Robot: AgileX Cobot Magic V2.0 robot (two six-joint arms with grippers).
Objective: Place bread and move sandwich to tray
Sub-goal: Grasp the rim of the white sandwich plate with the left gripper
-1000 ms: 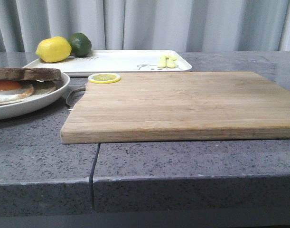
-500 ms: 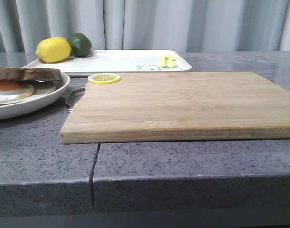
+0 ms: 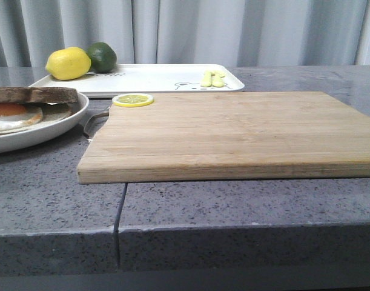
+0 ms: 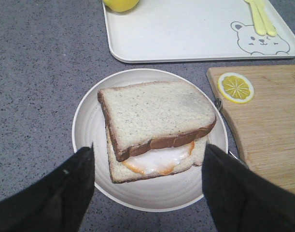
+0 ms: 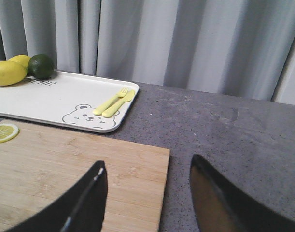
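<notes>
Right in the middle of the left wrist view sits the sandwich [image 4: 154, 128]: the top bread [image 4: 156, 116] is already on, with the egg white poking out underneath, all on its round white plate [image 4: 87, 125]. So by my read the bread step is done and what's left is getting the sandwich over to the tray [image 4: 186, 34].

The left gripper [image 4: 149, 181] hangs over the near rim of the plate, jaws spread wide, one finger [image 4: 72, 183] in the lower left of the frame and the other in the lower right, holding nothing. The sandwich lies straight ahead of it, between the fingers' line of approach, and the tray lies just beyond the plate toward the top of the frame, not touching it. The sandwich's longer side runs roughly across the frame, slightly tilted.

The right gripper [image 5: 147, 193] is also open and empty, looking out over the far corner of the cutting board [image 5: 89, 169] with the tray in the upper left of its view. It's nowhere near the plate.

In the front view the plate is at the far left edge and the tray [image 3: 154, 79] sits behind it, so the left arm is clearly the closer one for this move.
</notes>
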